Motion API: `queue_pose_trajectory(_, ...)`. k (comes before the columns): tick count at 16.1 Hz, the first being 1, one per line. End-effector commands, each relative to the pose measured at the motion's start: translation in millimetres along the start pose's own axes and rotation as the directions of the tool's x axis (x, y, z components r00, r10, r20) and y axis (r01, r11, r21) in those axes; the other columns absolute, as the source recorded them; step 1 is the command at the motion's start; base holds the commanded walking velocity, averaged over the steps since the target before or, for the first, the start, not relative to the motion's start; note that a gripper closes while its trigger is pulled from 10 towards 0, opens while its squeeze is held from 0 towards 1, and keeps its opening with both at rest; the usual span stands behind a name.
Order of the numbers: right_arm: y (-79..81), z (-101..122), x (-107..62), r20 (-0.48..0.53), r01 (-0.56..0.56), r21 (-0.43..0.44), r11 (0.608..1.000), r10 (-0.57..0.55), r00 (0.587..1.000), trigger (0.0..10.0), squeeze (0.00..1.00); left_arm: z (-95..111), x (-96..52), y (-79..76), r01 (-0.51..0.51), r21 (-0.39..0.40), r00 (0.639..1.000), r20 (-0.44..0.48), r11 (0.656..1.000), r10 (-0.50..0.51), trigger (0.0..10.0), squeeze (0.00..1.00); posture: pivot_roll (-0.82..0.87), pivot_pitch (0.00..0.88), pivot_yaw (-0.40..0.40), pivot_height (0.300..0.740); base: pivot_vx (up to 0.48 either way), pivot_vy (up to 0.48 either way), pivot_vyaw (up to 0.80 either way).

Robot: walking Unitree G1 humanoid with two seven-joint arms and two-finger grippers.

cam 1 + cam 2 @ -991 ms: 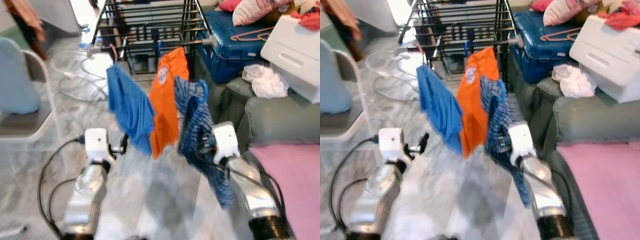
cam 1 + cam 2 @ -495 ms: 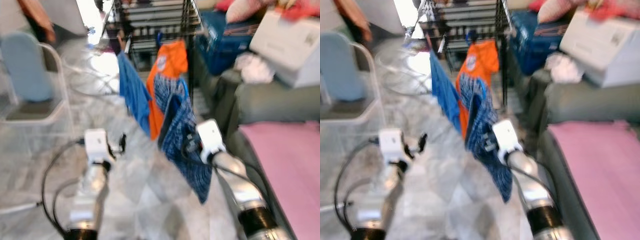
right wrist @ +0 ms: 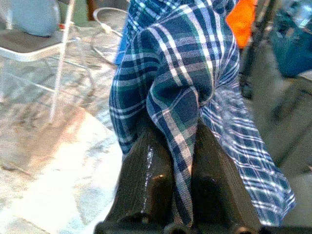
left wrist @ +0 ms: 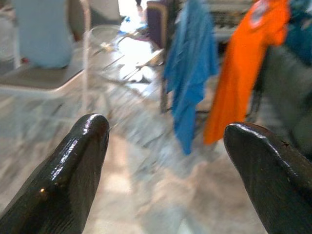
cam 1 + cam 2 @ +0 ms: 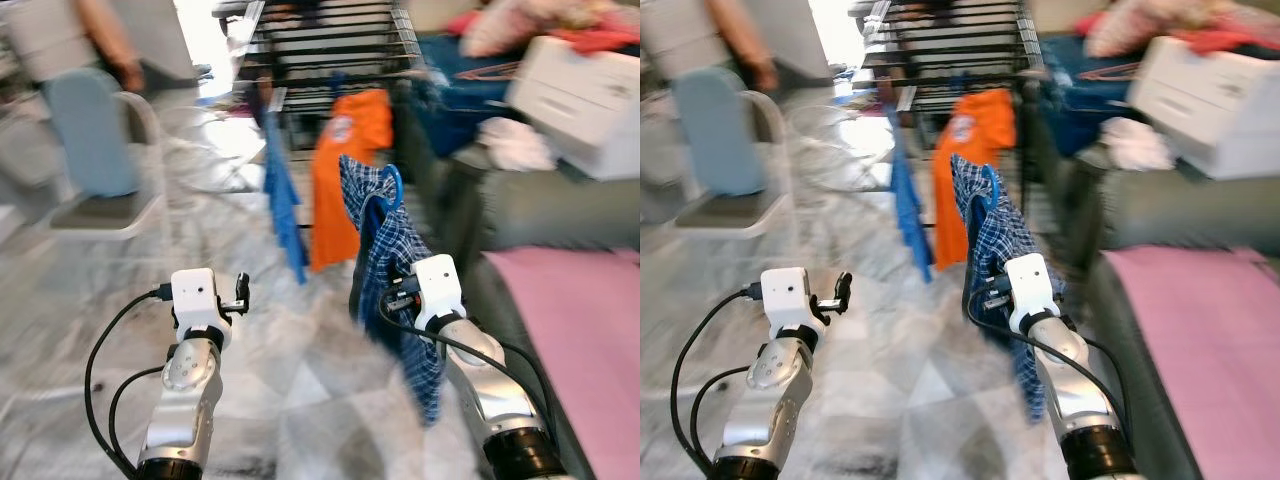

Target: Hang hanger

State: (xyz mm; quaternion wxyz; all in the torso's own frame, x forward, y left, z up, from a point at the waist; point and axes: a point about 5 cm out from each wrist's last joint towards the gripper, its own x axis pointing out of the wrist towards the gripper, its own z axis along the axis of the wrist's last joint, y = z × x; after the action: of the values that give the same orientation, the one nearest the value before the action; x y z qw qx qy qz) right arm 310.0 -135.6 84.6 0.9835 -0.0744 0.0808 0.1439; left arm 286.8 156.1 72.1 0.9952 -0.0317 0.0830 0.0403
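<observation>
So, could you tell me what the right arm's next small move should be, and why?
Probably carry on forward toward the drying rack. The right gripper is shut on the plaid shirt, whose blue hanger is up but short of the rack, where the orange shirt hangs. The left gripper is open.

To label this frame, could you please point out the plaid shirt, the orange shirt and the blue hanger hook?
plaid shirt (image 5: 392,250): left eye view, upper folds.
orange shirt (image 5: 345,170): left eye view, chest.
blue hanger hook (image 5: 396,184): left eye view, curved top.
</observation>
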Motion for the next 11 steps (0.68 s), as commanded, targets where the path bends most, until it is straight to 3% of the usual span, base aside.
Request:
queue_pose_trajectory(1,5.4,16,3.8,0.074,-0.022,0.001,1.0,0.022,0.997,10.0,0.0,1,1.5,1.5,-0.009,0.012,1.0,0.003,1.0,0.009,10.0,0.0,-0.13,0.0,0.137,0.74,0.0,0.0,0.8)
queue_pose_trajectory(7,21.6,28,5.2,0.127,-0.078,-0.013,0.997,0.079,0.989,10.0,0.0,2,7.4,4.7,-0.009,0.045,1.0,0.004,0.999,0.008,10.0,0.0,-0.13,0.0,0.146,0.74,0.0,0.0,0.8)
queue_pose_trajectory(10,24.0,31,4.7,0.138,-0.116,-0.019,0.993,0.118,0.983,10.0,0.0,1,3.3,2.9,0.032,0.05,0.999,0.006,0.998,-0.032,10.0,0.0,-0.12,0.0,0.138,0.74,0.0,0.0,0.8)
queue_pose_trajectory(11,27.8,34,3.1,0.144,-0.173,-0.031,0.984,0.176,0.974,10.0,0.0,-4,0.4,3.1,0.032,0.059,0.999,-0.002,0.998,-0.032,10.0,0.0,-0.12,0.0,0.134,0.74,0.0,0.0,0.8)
